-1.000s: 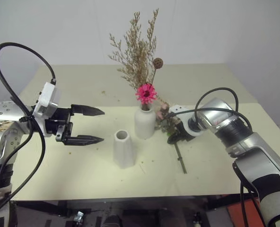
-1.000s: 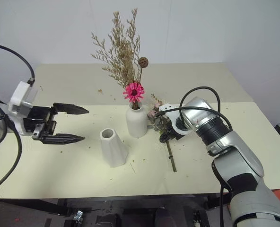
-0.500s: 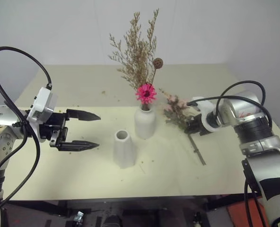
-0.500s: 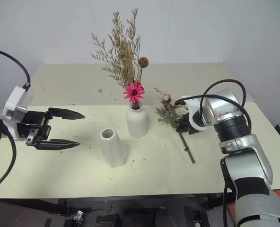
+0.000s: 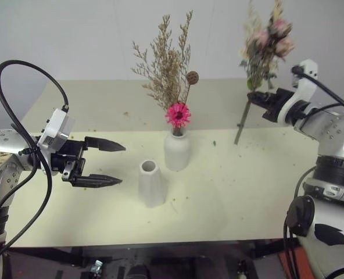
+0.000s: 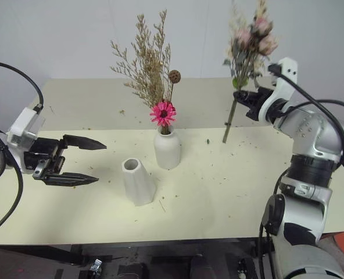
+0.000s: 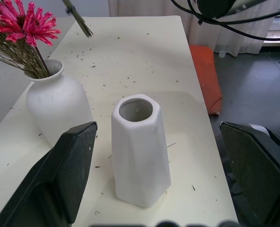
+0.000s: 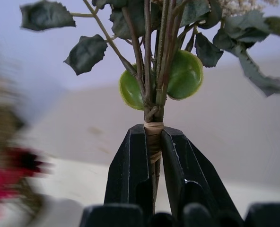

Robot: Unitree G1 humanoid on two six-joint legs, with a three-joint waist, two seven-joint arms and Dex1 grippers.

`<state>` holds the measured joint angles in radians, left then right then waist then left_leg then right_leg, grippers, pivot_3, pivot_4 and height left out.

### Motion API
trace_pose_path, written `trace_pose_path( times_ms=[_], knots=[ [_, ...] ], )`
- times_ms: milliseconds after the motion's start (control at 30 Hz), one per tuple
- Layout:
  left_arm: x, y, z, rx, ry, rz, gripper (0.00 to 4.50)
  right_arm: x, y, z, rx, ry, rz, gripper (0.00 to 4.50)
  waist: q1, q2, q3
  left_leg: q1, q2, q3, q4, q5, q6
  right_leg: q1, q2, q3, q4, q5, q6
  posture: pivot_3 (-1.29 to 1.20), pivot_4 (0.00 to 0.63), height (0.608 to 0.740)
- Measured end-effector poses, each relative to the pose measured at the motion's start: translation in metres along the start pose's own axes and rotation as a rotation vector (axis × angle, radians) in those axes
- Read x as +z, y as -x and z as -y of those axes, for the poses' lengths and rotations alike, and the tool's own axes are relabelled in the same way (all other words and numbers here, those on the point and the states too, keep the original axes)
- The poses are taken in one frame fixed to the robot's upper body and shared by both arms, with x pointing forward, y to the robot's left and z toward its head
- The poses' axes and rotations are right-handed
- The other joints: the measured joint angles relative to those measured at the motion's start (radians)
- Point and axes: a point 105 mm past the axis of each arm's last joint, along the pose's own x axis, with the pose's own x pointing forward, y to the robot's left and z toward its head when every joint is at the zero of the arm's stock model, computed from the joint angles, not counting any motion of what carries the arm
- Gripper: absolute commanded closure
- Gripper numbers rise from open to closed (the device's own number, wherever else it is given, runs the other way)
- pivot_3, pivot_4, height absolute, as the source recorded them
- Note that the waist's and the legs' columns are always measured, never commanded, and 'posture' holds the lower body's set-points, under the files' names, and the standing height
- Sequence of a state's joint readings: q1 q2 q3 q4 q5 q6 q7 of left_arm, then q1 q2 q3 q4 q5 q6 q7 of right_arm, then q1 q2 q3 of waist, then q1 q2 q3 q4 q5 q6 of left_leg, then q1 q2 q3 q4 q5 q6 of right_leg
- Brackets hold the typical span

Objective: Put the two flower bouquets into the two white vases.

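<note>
**Rose bunch lifted clear of the table**

Pale cream table [image 5: 230,197] under a plain white wall carries both vases, with dried crumbs scattered over its top.

Nearest the robot stands the tapered vase [image 5: 151,183], upright and empty, its small mouth open to the camera. The left gripper [image 5: 105,164] hovers to its left at about the vase's height, pointing toward it, its two black fingers spread wide with nothing between them and well apart from the vase; it has kept this place over the last second. In the left wrist view the tapered vase [image 7: 140,151] sits in the gap between those fingers without touching either.

Just behind it, slightly to the right, the rounded vase [image 5: 177,150] holds the tan grass bouquet [image 5: 171,72], with its pink-red daisy [image 5: 178,114] at the neck and brown pod [image 5: 192,76] on a thin stalk.

Farther back on the right, the change is large. A second ago the rose bouquet [image 5: 264,46] lay on the table beside the rounded vase, under the right gripper [image 5: 261,102]. Now it is up in the air, nearly upright, blooms high against the wall, stem end hanging free above the table. The right gripper is clenched on the stems; the right wrist view shows its fingers [image 8: 130,165] pinching the tan binding on the stems [image 8: 153,137] below the green leaves.
</note>
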<state>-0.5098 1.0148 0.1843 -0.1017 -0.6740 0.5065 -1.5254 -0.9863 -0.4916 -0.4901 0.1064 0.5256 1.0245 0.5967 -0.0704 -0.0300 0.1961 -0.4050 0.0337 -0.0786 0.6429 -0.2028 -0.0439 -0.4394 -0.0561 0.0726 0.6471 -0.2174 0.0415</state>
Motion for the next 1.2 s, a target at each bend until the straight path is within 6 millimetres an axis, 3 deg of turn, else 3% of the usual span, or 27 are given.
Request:
trace_pose_path(
  times_ms=[233,567,900,1200],
  knots=[
    [-0.001,0.002,0.000,0.012,0.021,-0.011,0.00,0.022,0.015,-0.075,0.477,-0.009,0.151,4.32,-0.003,0.000,0.000,0.001,0.001,0.000,0.000,0.000,0.000,0.000,0.001,0.000,0.000,0.000,0.001,0.00,0.150,0.740],
    [0.003,0.003,0.000,0.025,0.032,0.005,0.00,-0.033,-0.011,-0.133,0.743,0.078,0.056,4.32,-0.001,0.000,0.000,0.001,0.001,0.000,0.000,0.000,0.000,0.000,0.001,0.000,0.001,-0.002,0.003,0.00,0.150,0.740],
    [-0.005,0.005,-0.001,0.075,0.073,0.011,0.00,-0.032,-0.022,-0.165,0.839,0.102,0.129,4.32,0.001,0.000,0.000,0.002,0.001,0.000,0.000,0.000,0.000,0.000,0.001,0.000,0.001,0.000,0.000,0.00,0.150,0.740],
    [-0.004,0.009,0.003,0.097,0.073,0.012,0.00,-0.050,-0.030,-0.188,0.903,0.071,0.103,4.32,0.000,0.000,0.000,0.002,0.001,0.000,0.000,0.000,0.000,0.000,0.001,0.000,0.001,0.000,0.000,0.00,0.150,0.740]
  ],
)
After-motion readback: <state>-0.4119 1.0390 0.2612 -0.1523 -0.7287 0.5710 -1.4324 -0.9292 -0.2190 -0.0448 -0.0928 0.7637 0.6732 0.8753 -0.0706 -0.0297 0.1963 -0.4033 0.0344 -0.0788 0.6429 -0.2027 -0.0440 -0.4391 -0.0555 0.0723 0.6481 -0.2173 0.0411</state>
